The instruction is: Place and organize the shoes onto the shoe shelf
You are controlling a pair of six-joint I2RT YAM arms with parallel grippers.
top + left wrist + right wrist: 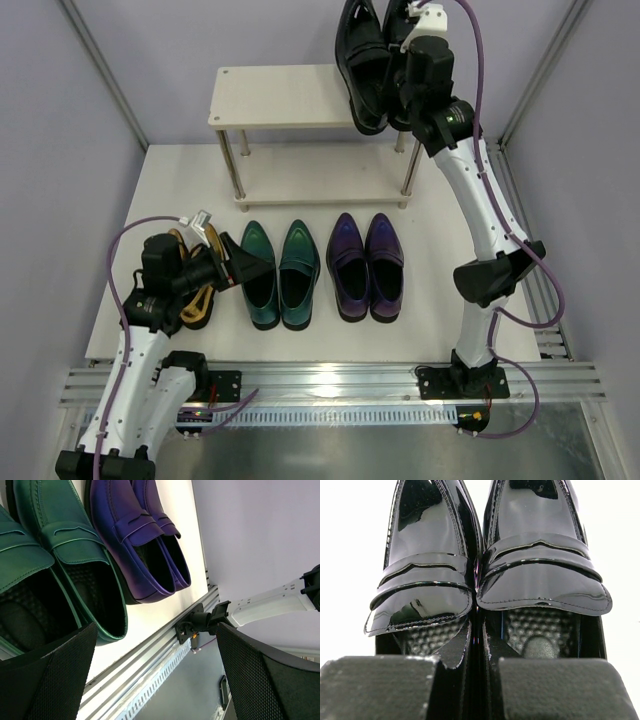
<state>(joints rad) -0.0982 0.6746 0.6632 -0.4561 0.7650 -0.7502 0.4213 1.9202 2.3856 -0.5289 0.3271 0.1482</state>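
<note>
1. Right hand (398, 62) is pinched narrow on the black pair (365, 60), clamping the two touching inner heel walls together (the wrist view shows both shoes side by side between its fingers (375, 685)). The pair hangs over the right end of the shoe shelf (280, 95), seemingly clear of the top board
2. Step in hand, by my reading: setting the black pair on that top board. The next move calls for lowering until both soles sit flat, heels inside the shelf's front edge, and only then letting go
3. Left hand (240, 265) is spread wide and holds nothing, in front of the shelf's left end, over the gold pair (195, 300)
4. Teal pair (280, 275) and purple pair (367, 267) wait on the worktop (420, 330) in front of the shelf. No shoe blocks either board, though the shelf's right posts stand close to the descending arm
</note>
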